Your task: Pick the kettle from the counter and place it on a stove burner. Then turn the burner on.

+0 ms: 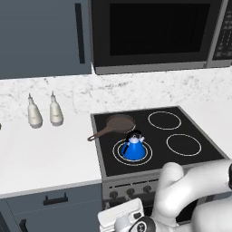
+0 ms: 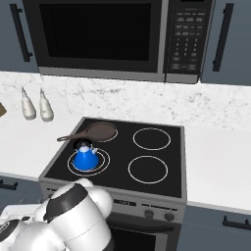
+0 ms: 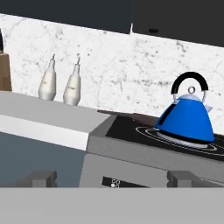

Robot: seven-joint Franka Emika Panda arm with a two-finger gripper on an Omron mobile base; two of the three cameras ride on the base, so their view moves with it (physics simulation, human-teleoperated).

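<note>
Kitchen w/ white counter [image 1: 45,158] and black glass cooktop: kettle [image 1: 134,147] sits upright on the front-left stove burner [image 1: 118,152], pan just behind. Jaws are low at the stove front, spread wide, holding nothing; kettle lies above and right of them. Knob row [image 2: 157,213] sits near jaw level, so prob. next target.

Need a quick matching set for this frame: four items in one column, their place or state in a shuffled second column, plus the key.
1. small bright blue cone-shaped kettle
2. dark brown frying pan
3. two cream bottles
4. large double-ring stove burner

A. on the white counter by the backsplash
B. rings white, not glowing
C. on the rear left cooktop circle
D. upright on the front left burner

Pairs: 1-D, 2-C, 3-A, 4-B
</note>
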